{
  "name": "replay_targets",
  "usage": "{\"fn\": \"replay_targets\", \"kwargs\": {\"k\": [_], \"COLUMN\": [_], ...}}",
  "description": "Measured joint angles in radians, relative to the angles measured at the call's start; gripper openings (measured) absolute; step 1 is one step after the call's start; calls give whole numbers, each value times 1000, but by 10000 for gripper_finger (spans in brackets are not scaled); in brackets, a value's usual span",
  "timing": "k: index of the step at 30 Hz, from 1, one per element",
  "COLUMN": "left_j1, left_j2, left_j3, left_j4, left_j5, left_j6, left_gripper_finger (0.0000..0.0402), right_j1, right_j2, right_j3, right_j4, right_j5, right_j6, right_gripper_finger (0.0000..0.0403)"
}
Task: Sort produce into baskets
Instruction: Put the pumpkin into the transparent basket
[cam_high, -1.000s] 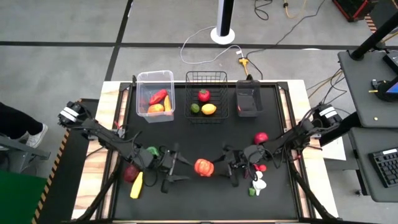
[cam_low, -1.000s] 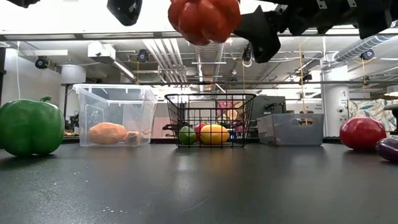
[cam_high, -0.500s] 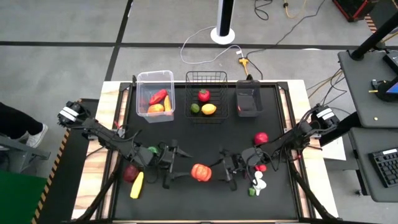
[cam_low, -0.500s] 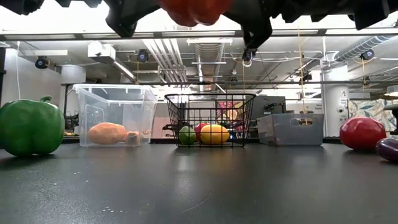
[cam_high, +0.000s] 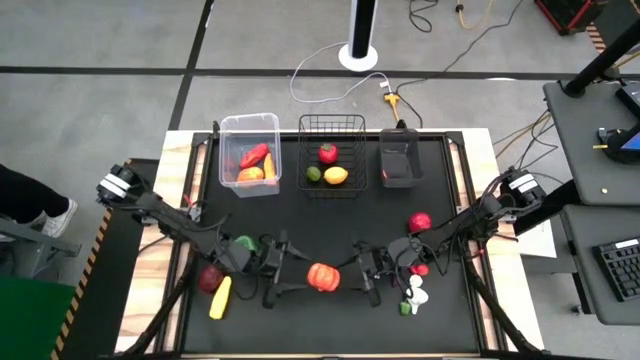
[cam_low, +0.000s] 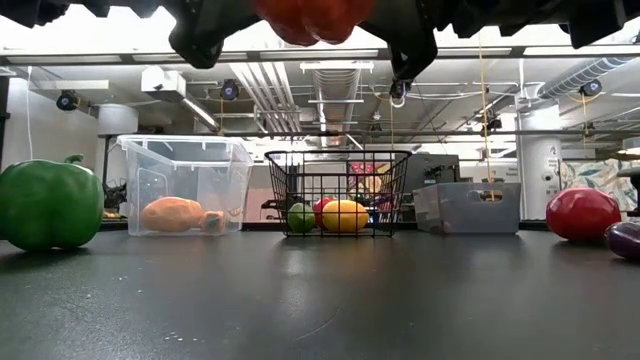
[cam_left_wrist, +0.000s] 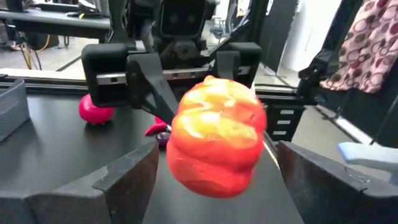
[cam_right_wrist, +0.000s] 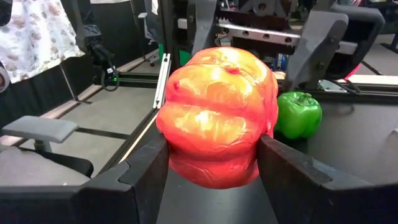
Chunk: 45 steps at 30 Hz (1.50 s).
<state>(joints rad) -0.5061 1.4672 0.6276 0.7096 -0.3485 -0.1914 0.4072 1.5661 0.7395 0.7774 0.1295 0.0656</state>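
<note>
An orange-red toy pepper (cam_high: 322, 277) hangs above the table's middle, near its front. It fills the right wrist view (cam_right_wrist: 214, 118) and shows at the low view's top edge (cam_low: 320, 15). My right gripper (cam_high: 340, 274) is shut on it from the right. My left gripper (cam_high: 298, 276) is open. Its two fingers stand on either side of the pepper (cam_left_wrist: 217, 149) with a gap on each side and touch nothing. The clear tub (cam_high: 250, 155), the wire basket (cam_high: 332, 152) and the dark bin (cam_high: 398, 162) stand in a row at the far edge. My right gripper pinches the pepper between its two fingers, one on each of two opposite sides (cam_right_wrist: 256, 152). The fingers (cam_right_wrist: 292, 180) come level from the table's right side. The pepper is lifted clear of the table, well above it.
A green pepper (cam_high: 243, 243) lies just behind my left gripper. A red fruit (cam_high: 210, 277) and a yellow one (cam_high: 220, 297) lie at the front left. A red fruit (cam_high: 420, 221) and white and green pieces (cam_high: 413, 297) lie by my right arm.
My right gripper has carried the pepper up and toward the table's left, in between my left gripper's open fingers. The pepper stays clear of the table in the same hold.
</note>
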Motion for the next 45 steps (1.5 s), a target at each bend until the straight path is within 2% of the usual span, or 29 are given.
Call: {"fn": "replay_targets", "kwargs": {"k": [12, 15, 21, 29, 37, 45], "left_j1": [2, 3, 5, 8, 8, 10], "left_j2": [132, 128, 118, 92, -41, -248], "left_j3": [107, 109, 100, 99, 99, 99], "left_j4": [-3, -5, -10, -37, -245, -513], "left_j5": [-1, -2, -2, -17, -125, -359], "left_j6": [133, 135, 139, 137, 103, 93], "left_gripper_finger": [307, 290, 216, 216, 221, 217], "right_j1": [-1, 0, -1, -2, -19, -48], "right_j2": [0, -1, -1, -4, -46, -92], "right_j3": [0, 0, 0, 5, 6, 6], "right_j4": [-5, -4, -3, -12, -70, -146], "right_j5": [-11, -10, -6, 10, 43, 98], "right_j6": [1, -1, 0, 50, 88, 141], "right_gripper_finger": [221, 221, 222, 268, 307, 305]}}
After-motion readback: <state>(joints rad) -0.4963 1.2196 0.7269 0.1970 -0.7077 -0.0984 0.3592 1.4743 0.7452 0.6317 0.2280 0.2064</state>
